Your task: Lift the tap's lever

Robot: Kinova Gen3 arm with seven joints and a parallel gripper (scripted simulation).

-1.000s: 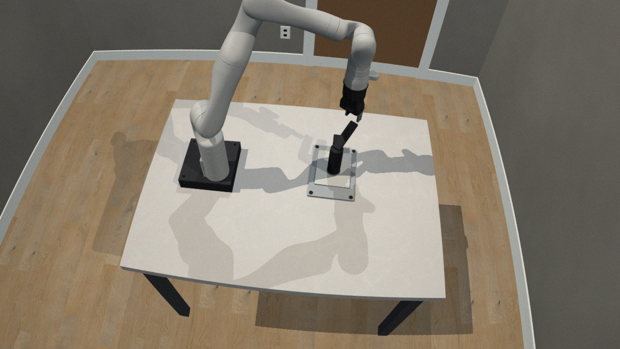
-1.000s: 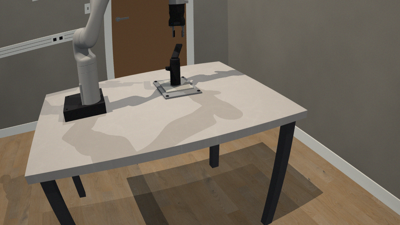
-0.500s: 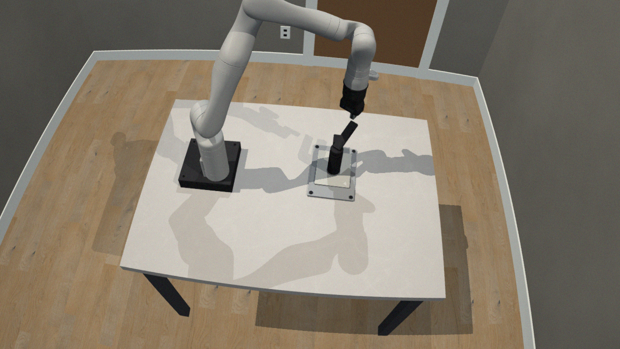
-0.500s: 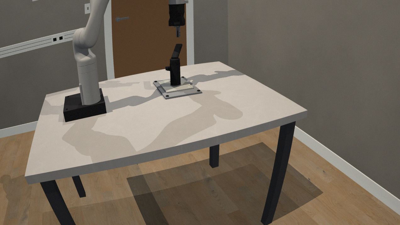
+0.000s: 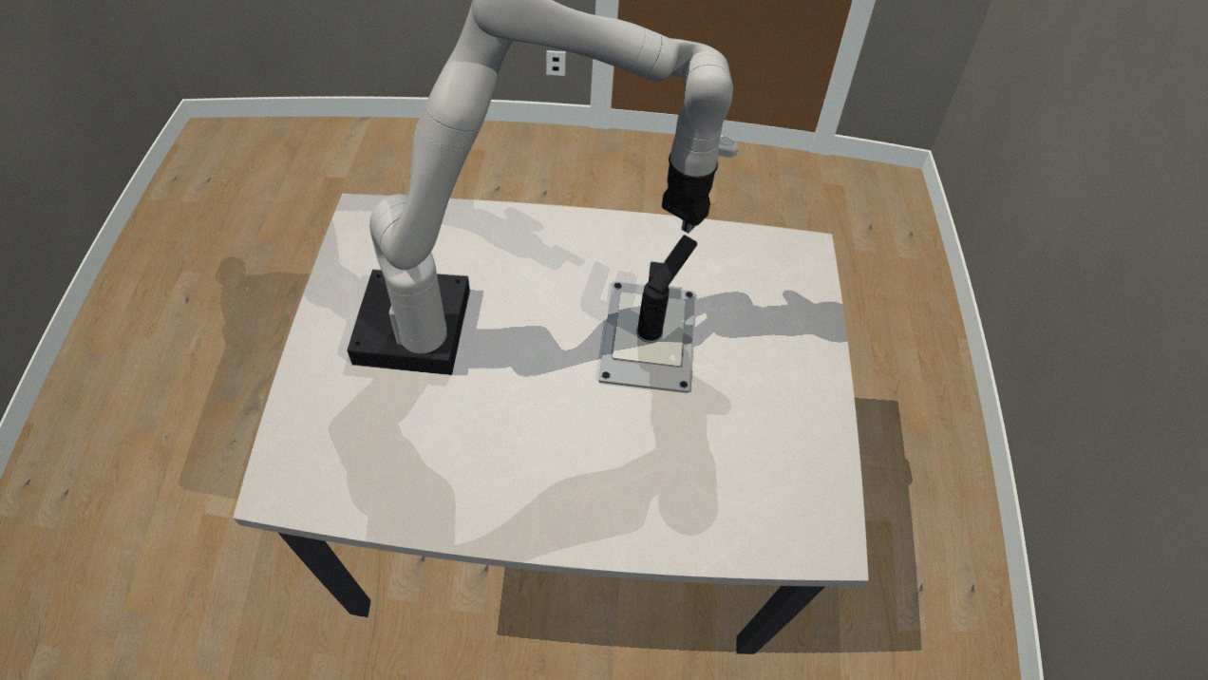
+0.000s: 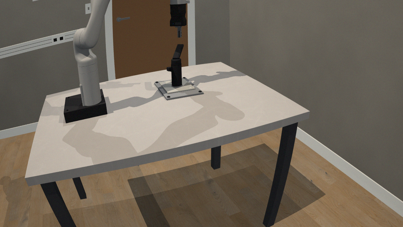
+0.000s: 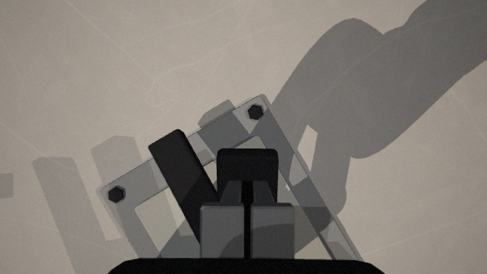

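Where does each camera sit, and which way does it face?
Top: high above the table's front, looking down on the tap; the whole arm shows.
Exterior: off a front table corner, facing the tap; the arm is cropped.
Wrist: behind the closed fingers, looking down.
All three share the tap's mounting plate.
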